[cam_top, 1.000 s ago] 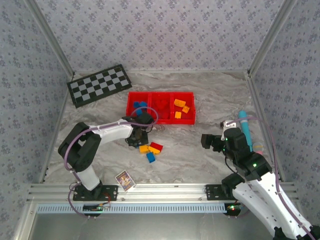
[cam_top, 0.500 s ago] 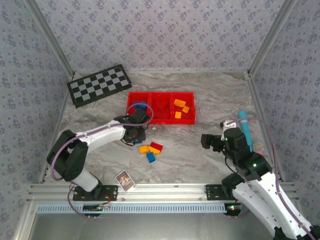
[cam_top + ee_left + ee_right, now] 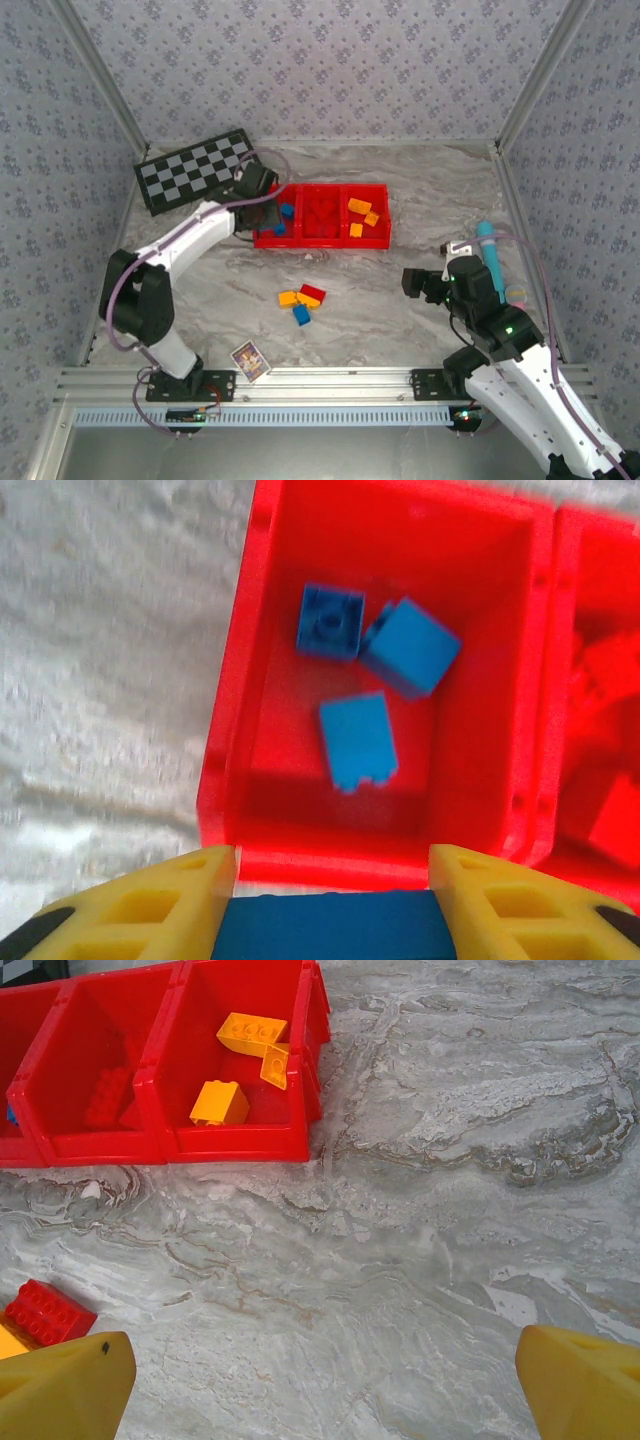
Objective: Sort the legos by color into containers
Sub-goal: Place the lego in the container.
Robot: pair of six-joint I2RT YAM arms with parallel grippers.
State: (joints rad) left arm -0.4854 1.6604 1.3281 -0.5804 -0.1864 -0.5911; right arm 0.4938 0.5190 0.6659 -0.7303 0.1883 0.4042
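Note:
The red tray (image 3: pixel 320 243) has three compartments side by side. My left gripper (image 3: pixel 262 205) hovers at the near wall of the left compartment (image 3: pixel 240 680), shut on a blue lego (image 3: pixel 330 925) that spans the gap between the yellow fingers (image 3: pixel 180 900). Three blue legos (image 3: pixel 358 740) lie in that compartment. Red legos (image 3: pixel 322 212) are in the middle one and orange-yellow legos (image 3: pixel 252 1030) in the right one. On the table lie loose yellow (image 3: pixel 289 298), red (image 3: pixel 312 294) and blue (image 3: pixel 301 315) legos. My right gripper (image 3: pixel 413 281) stands open over bare table, right of them.
A black-and-white checkerboard (image 3: pixel 198 170) lies at the back left, close to the left arm. A small picture card (image 3: pixel 249 360) sits near the front rail. A teal stick-like object (image 3: pixel 489 250) lies by the right wall. Patterned walls close in three sides.
The left arm has risen from the loose pile with the blue lego and swung back and left to the tray's left compartment. The right arm has not moved.

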